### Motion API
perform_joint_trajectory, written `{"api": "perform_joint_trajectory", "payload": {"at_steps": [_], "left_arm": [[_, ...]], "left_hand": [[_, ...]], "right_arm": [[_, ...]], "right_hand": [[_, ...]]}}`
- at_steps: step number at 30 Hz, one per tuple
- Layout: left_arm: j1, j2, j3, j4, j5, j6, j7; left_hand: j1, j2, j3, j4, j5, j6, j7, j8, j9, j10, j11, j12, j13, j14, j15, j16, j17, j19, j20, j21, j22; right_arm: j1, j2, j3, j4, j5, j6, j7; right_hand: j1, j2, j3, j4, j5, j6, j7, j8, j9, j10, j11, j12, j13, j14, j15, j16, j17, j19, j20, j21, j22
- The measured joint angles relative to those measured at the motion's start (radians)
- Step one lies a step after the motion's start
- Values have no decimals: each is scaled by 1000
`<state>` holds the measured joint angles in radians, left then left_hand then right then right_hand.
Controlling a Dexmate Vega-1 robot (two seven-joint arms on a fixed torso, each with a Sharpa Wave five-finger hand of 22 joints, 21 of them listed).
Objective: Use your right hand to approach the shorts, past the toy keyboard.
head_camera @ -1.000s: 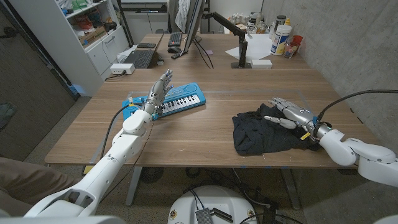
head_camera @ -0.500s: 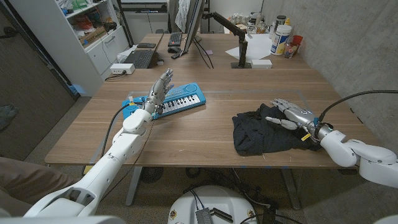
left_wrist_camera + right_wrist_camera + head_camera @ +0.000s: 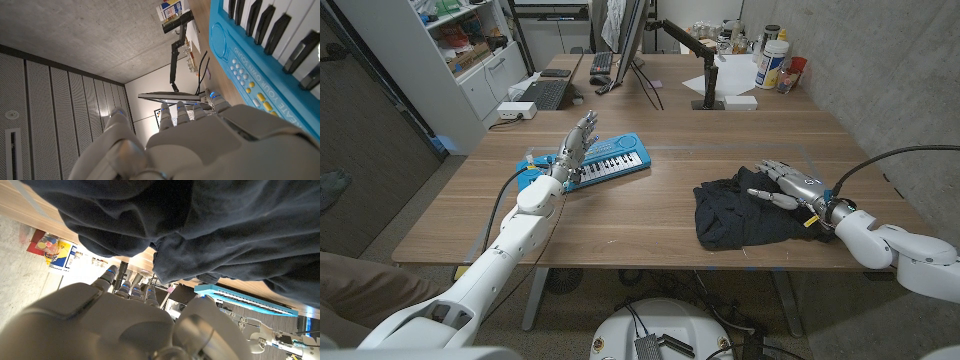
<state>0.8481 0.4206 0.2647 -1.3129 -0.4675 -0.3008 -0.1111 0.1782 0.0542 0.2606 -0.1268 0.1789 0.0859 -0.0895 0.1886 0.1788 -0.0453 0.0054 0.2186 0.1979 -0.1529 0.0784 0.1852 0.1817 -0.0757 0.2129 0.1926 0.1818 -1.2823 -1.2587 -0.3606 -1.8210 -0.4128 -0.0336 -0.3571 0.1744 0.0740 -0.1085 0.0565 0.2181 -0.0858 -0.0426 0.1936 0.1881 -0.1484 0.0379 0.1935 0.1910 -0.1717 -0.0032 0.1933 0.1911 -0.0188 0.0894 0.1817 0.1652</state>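
Note:
Dark crumpled shorts (image 3: 740, 212) lie on the table's right half, and their dark folds (image 3: 210, 235) show close up in the right wrist view. My right hand (image 3: 786, 184) hovers over the shorts' right part, fingers apart and reaching left, holding nothing. A blue toy keyboard (image 3: 612, 162) lies left of centre; its keys and buttons (image 3: 260, 55) appear in the left wrist view. My left hand (image 3: 575, 150) is held level over the keyboard's left end with fingers spread and nothing in it.
A laptop (image 3: 544, 94), a monitor (image 3: 632, 35) on its stand, a desk arm (image 3: 692, 45), bottles and tubs (image 3: 772, 62) crowd the table's far side. White shelving (image 3: 460, 60) stands at the left. Bare wood (image 3: 620, 220) lies between keyboard and shorts.

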Motion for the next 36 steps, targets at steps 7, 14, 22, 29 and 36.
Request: {"api": "perform_joint_trajectory", "payload": {"at_steps": [7, 14, 22, 29, 36], "left_arm": [[2, -1, -1, 0, 0, 0, 0], [7, -1, -1, -7, 1, 0, 2], [9, 2, 3, -12, 4, 5, 3], [4, 1, 7, -9, 6, 5, -1], [0, 1, 8, -2, 6, 5, -8]], "left_hand": [[0, 0, 0, 0, 0, 0, 0, 0, 0, 0, 0, 0, 0, 0, 0, 0, 0, 0, 0, 0, 0], [0, 0, 0, 0, 0, 0, 0, 0, 0, 0, 0, 0, 0, 0, 0, 0, 0, 0, 0, 0, 0], [0, 0, 0, 0, 0, -4, -4, 0, 0, 0, 0, 0, 0, 0, 0, 0, 0, 0, 0, 0, 0], [0, 0, 0, 0, 0, -9, -9, 0, 0, 0, 0, 0, 0, 0, 0, 0, 0, 0, 0, 0, 0], [0, 0, 0, 0, 0, -9, -9, 0, 0, 0, 0, 0, 0, 0, 0, 0, 0, 0, 0, 0, 0]], "right_arm": [[2, -1, -5, 0, 0, -3, 3], [4, -1, -12, 5, 2, -4, 6], [3, -1, -15, 7, 8, -3, 7], [-2, -2, -16, 4, 14, -10, 9], [-5, -4, -16, -2, 17, -24, 13]], "right_hand": [[0, 0, 0, 0, 0, 4, 4, 0, 0, 4, 4, 0, 0, -3, 4, 0, 0, 0, 0, 0, 0], [0, 0, 0, 0, 0, 5, 13, 0, 0, 7, 7, 0, 0, 0, 7, 0, 0, 4, -4, 0, 0], [0, 0, 0, 0, 0, 5, 13, 0, 0, 3, 11, 0, 0, 0, 7, 0, 0, 4, -4, 0, 0], [0, 0, 0, 0, 0, 5, 13, 0, 0, 3, 11, 0, 0, 0, 7, 0, 0, 4, -4, 0, 0], [0, 0, 0, 0, 0, 5, 12, 0, 0, 0, 14, 0, 0, 0, 7, 0, 0, 4, -4, 0, 0]]}}
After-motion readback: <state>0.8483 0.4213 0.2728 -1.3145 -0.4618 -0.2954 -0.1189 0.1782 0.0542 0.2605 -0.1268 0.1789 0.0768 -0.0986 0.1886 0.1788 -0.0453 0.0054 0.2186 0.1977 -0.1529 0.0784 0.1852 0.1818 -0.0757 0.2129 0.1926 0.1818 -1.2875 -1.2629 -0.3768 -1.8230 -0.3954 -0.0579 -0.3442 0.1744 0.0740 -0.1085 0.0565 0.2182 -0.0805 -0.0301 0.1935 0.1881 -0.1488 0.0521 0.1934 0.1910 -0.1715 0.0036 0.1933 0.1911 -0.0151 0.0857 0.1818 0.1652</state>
